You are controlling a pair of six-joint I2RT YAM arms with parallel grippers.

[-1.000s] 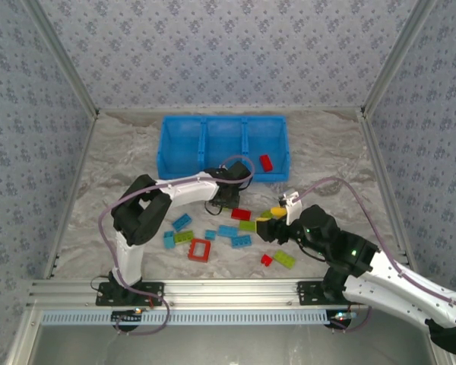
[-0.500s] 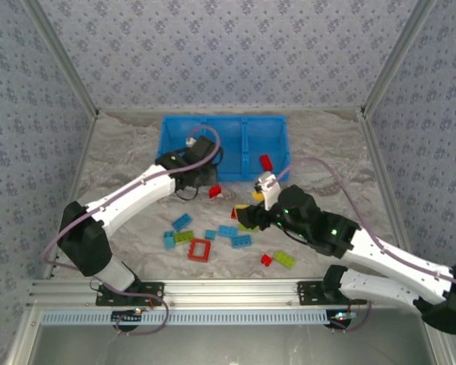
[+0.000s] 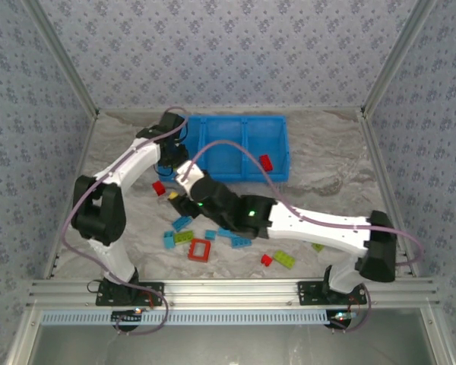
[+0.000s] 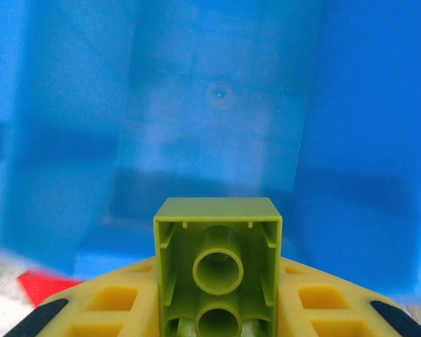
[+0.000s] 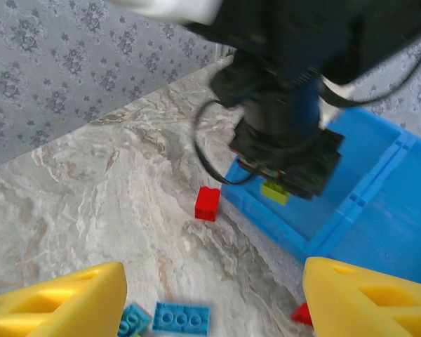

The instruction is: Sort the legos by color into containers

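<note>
My left gripper [image 4: 217, 312] is shut on a lime green lego [image 4: 217, 267], whose hollow underside faces the camera. It hangs over the left compartment of the blue bin [image 4: 217, 126]. In the right wrist view the same green lego [image 5: 274, 191] sits under the black left gripper [image 5: 288, 175], just inside the bin wall [image 5: 266, 214]. My right gripper [image 5: 214, 281] is open and empty above the table, in front of the bin's left compartment. A red lego [image 5: 208, 203] lies on the table beside the bin's corner. Another red lego [image 3: 266, 162] lies in the right compartment.
Loose legos lie in front of the bin: blue ones [image 3: 182, 222] [image 3: 241, 242], a green one [image 3: 283, 259], a small red one [image 3: 266, 260] and the red frame [image 3: 200, 249]. The right arm [image 3: 289, 220] stretches across them. Patterned walls close in the table.
The left arm has swung left along the bin to its left compartment. The right arm has stretched far to the left across the pile, its gripper still open.
</note>
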